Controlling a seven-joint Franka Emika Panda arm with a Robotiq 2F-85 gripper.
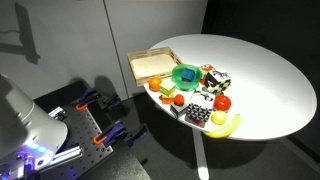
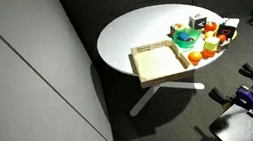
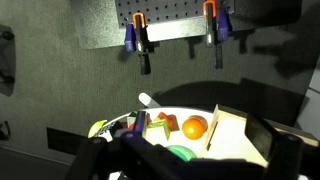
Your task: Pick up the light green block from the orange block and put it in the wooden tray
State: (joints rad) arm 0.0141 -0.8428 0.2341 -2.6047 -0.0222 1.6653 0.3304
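Nearest the wrist camera, my gripper (image 3: pixel 195 160) is released and empty, ready for a grasp. In an exterior view: wooden tray (image 1: pixel 150 65) leftmost on the desk (image 1: pixel 260 70); just beside it, the light green block (image 1: pixel 158 86) rests on the orange block (image 1: pixel 164 93), apparently exposed for top access.

No writing can be read in any view.
The black-and-white patterned box (image 1: pixel 197 113) at the near edge of the white table (image 1: pixel 270 70) and the dark patterned item (image 1: pixel 215 77) just right of the green bowl (image 1: pixel 185 74) carry markings. They are too small and blurred to tell as letters or numbers.
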